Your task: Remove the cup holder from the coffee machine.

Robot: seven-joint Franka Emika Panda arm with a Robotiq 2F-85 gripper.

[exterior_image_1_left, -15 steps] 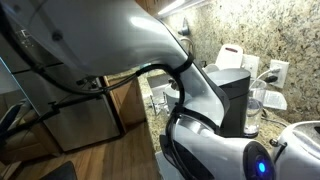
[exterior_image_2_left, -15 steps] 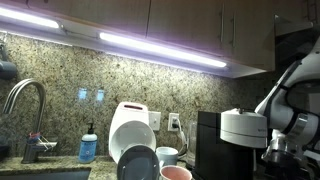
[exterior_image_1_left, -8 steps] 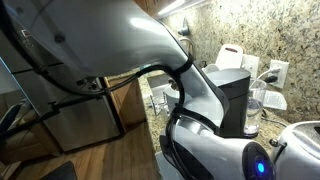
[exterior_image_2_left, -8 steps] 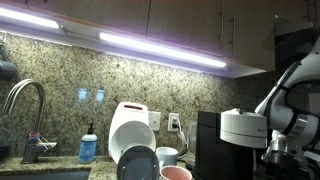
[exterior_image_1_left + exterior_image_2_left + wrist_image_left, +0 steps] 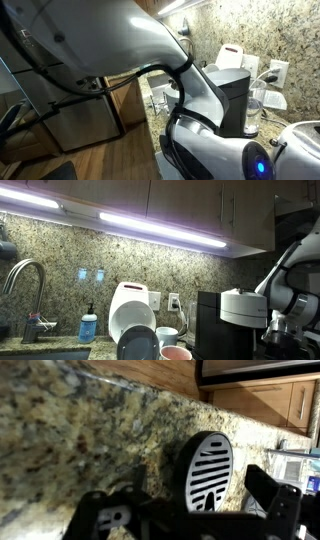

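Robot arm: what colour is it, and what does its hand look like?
The arm is big, smooth and shiny white, with rounded shells and dark joints. Black cables loop along it, and a small blue light glows on one segment. Its gripper is black, with two chunky fingers.

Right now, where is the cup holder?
In the wrist view, the cup holder shows right of centre against the granite surface, just ahead of the open gripper.
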